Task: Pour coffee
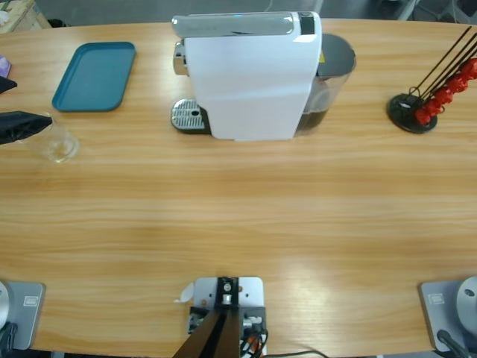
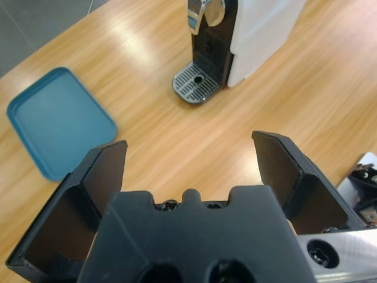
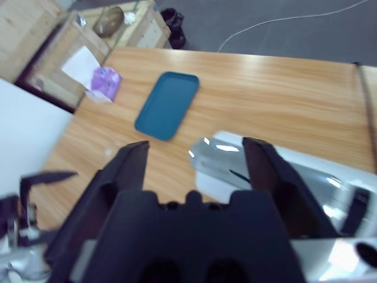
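Overhead, the white coffee machine point(image 1: 250, 74) stood at the upper middle of the wooden table point(image 1: 238, 216), its drip tray point(image 1: 188, 115) facing left. A teal tray point(image 1: 95, 76) lay at upper left. Below it a clear glass point(image 1: 59, 143) stood just beside a black gripper point(image 1: 19, 127) at the left edge; I could not tell whose. No coffee could be made out in the glass. Red capsules point(image 1: 447, 93) hung on a black rack at far right. The left gripper point(image 2: 188, 144) was spread wide, empty, towards the drip tray. The right gripper point(image 3: 195, 144), also spread and empty, was held up high.
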`<control>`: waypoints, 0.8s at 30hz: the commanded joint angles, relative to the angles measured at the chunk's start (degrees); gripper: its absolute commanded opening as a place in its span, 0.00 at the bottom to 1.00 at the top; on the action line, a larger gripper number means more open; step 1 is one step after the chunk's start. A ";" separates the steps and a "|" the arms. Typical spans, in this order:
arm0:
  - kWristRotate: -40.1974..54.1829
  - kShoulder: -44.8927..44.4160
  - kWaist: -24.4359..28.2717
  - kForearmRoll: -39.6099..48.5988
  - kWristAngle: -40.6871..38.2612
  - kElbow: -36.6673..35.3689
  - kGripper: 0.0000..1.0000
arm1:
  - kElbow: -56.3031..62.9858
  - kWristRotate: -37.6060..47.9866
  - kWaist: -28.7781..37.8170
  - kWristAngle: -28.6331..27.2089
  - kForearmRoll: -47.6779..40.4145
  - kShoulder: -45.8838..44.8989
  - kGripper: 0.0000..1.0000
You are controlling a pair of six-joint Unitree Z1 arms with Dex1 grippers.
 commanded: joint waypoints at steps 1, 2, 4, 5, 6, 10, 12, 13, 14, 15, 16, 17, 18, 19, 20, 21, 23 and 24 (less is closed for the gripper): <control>7.29 -3.18 5.05 14.47 -0.70 -6.24 0.93 | 15.18 -4.63 -0.59 -2.97 5.10 -15.83 1.00; 10.42 -3.53 6.13 16.36 -0.24 -6.60 0.93 | 17.50 -4.58 -0.59 -3.18 5.10 -17.75 1.00; 16.64 -4.36 6.83 20.00 0.34 -6.05 0.94 | 21.33 -4.54 -0.59 -3.65 5.09 -20.76 1.00; 17.94 -4.64 7.81 20.90 0.37 -5.21 0.99 | 22.65 -4.54 -0.59 -3.60 5.05 -21.70 1.00; 17.97 -5.02 9.85 20.86 1.38 -4.06 1.00 | 23.70 -4.54 -0.59 -3.49 5.01 -22.37 1.00; 9.26 -5.87 18.62 18.26 7.14 -0.65 1.00 | 25.46 -4.56 -0.59 -3.12 5.12 -23.83 1.00; 2.54 -6.06 23.37 17.16 7.70 1.37 0.99 | 25.42 -5.17 -0.59 -2.90 5.23 -23.99 1.00; 1.29 -6.18 23.77 15.77 7.48 2.25 0.98 | 25.41 -5.44 -0.59 -2.86 5.33 -24.06 1.00; 0.27 -5.59 23.84 15.01 7.41 2.39 0.98 | 25.48 -5.74 -0.59 -2.86 5.56 -24.10 1.00; -0.18 -4.41 23.91 14.54 7.55 2.42 0.98 | 25.71 -5.86 -0.59 -2.86 5.77 -24.18 1.00; -0.20 -2.88 24.13 14.20 7.76 2.56 0.99 | 26.25 -5.86 -0.59 -2.79 5.86 -24.45 1.00; -0.15 -1.61 24.41 13.15 7.72 3.42 0.99 | 27.04 -5.86 -0.59 -2.76 5.84 -24.90 1.00; 0.10 -0.91 24.46 10.90 7.70 5.04 1.00 | 27.94 -5.82 -0.59 -2.69 5.81 -25.62 1.00; 0.85 -0.65 24.46 7.73 7.70 7.04 1.00 | 28.96 -5.70 -0.59 -2.69 5.81 -26.54 1.00; 1.63 -0.22 24.53 5.04 7.62 8.56 1.00 | 30.01 -5.52 -0.59 -2.69 5.81 -27.58 1.00; 1.87 0.46 24.55 2.85 7.42 9.38 1.00 | 30.98 -5.38 -0.59 -2.70 5.81 -28.67 1.00; 1.80 1.80 24.55 -1.51 6.67 11.32 1.00 | 32.72 -5.23 -0.59 -2.88 5.81 -30.79 1.00; 0.92 1.90 24.55 -3.85 6.03 13.04 1.00 | 33.51 -5.16 -0.59 -2.98 5.81 -31.71 1.00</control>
